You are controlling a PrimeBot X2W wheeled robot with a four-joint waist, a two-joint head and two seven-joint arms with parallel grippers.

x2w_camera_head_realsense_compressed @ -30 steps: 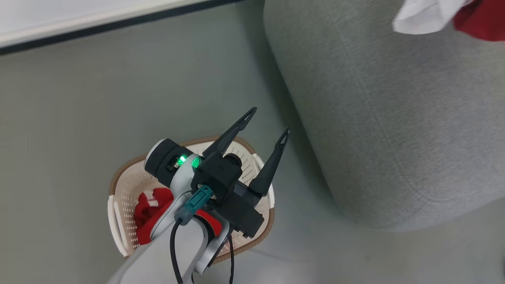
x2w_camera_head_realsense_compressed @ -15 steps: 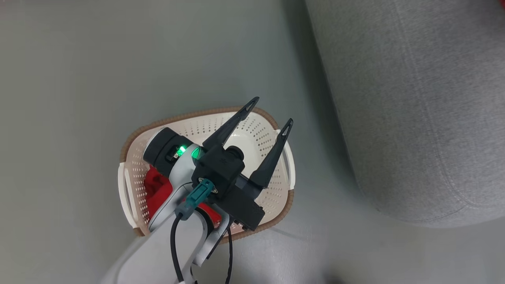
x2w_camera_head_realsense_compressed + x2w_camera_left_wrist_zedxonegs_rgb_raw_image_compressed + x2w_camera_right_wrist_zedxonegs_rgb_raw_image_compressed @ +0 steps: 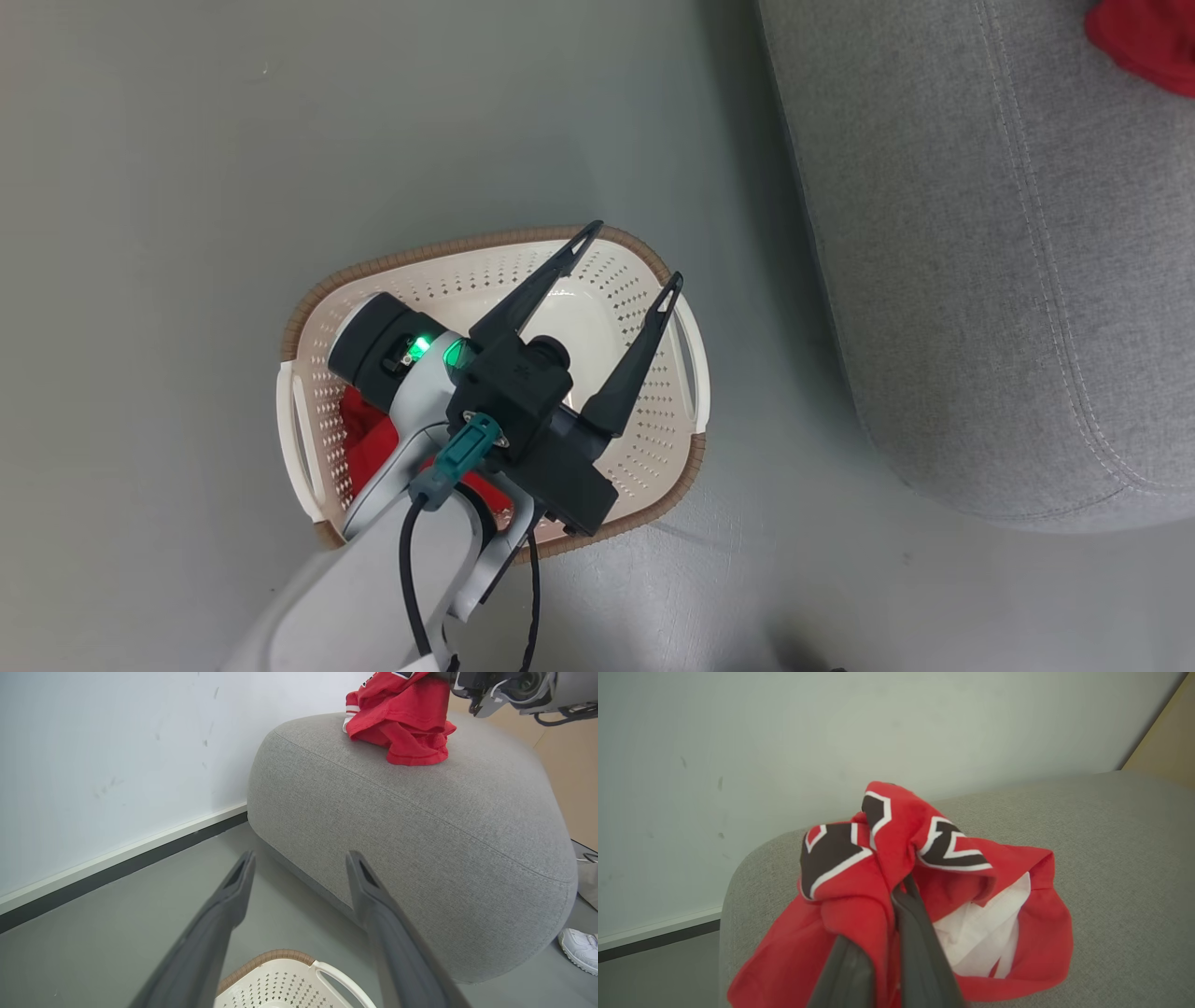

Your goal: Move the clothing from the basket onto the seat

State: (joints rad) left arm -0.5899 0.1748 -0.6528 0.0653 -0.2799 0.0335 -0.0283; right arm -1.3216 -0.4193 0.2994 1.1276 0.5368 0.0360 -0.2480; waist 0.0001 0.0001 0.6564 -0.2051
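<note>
Left gripper (image 3: 637,250): fingers spread wide, holding nothing, above the basket (image 3: 467,245) on the floor. One red garment (image 3: 369,439) lies in the basket at its 8 o'clock side, partly hidden by the arm. Right gripper (image 3: 901,896): fingers pinched narrow on the striped jersey (image 3: 878,858), which rests on top of the seat (image 3: 980,280), at 2 o'clock from the basket.

Grey floor (image 3: 187,140) meets white wall (image 3: 93,742) (dark skirting (image 3: 117,873) below).

Grey floor (image 3: 187,140), white wall (image 3: 93,742), dark skirting strip (image 3: 117,870), white shoe (image 3: 579,949)
</note>
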